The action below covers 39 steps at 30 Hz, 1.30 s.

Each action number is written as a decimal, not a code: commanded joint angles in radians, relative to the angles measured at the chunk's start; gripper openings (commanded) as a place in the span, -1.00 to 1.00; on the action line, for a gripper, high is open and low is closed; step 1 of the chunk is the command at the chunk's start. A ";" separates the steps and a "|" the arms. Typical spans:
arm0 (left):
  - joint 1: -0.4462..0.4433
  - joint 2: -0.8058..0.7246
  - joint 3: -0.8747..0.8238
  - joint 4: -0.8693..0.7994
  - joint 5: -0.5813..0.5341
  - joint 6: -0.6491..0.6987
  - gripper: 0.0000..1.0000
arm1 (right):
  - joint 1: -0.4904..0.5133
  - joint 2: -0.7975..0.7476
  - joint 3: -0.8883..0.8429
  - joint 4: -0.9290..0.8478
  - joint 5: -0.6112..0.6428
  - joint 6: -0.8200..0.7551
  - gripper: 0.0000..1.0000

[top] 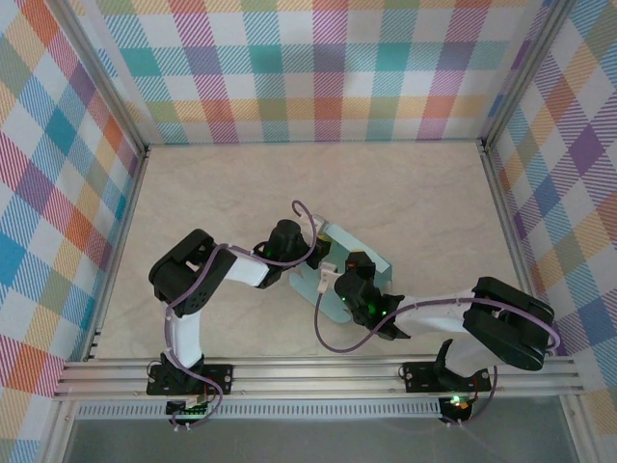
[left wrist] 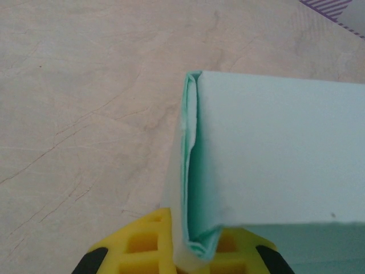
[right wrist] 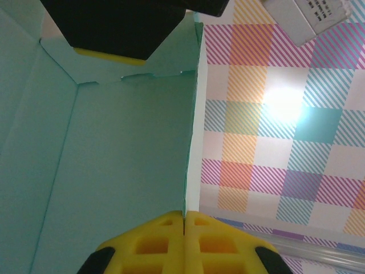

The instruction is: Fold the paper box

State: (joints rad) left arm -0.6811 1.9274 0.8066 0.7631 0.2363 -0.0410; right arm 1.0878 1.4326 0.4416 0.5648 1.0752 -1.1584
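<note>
The paper box (top: pixel 359 249) is pale mint-green card, partly folded, held up off the beige table between my two arms. In the left wrist view my left gripper (left wrist: pixel 197 251) is shut on a doubled-over edge of the paper box (left wrist: pixel 274 154), its yellow pads pinching the fold. My right gripper (right wrist: pixel 185 220) is shut on a single upright edge of the paper box (right wrist: pixel 125 154), whose creased inner panels fill the left side. From above, the left gripper (top: pixel 307 258) and right gripper (top: pixel 352 273) meet at the card from either side.
Plaid walls (top: pixel 318 68) close in the back and both sides. An aluminium rail (top: pixel 318 371) runs along the near edge at the arm bases. Purple cables (top: pixel 333 333) loop off both arms. Open beige tabletop (top: pixel 405 183) lies behind the box.
</note>
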 commanded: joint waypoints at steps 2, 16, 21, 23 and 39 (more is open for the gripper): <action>-0.038 0.005 0.017 0.073 0.039 -0.053 -0.61 | 0.031 0.025 0.005 -0.048 -0.126 0.041 -1.00; -0.038 0.010 0.027 0.065 0.023 -0.060 -1.00 | 0.030 0.014 0.003 -0.056 -0.125 0.060 -1.00; -0.037 0.007 0.024 0.057 0.012 -0.062 -1.00 | 0.030 0.010 0.011 -0.063 -0.126 0.089 -1.00; -0.037 0.003 0.023 0.052 0.012 -0.057 -1.00 | 0.029 -0.005 0.024 -0.092 -0.127 0.135 -0.95; 0.020 -0.014 0.043 -0.024 0.064 -0.106 -1.00 | -0.093 -0.338 0.270 -0.785 -0.506 0.765 0.74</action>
State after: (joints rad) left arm -0.6842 1.9289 0.8223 0.7502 0.2607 -0.1036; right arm 1.0111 1.1278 0.6601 -0.0830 0.6880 -0.5484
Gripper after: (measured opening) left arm 0.073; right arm 0.859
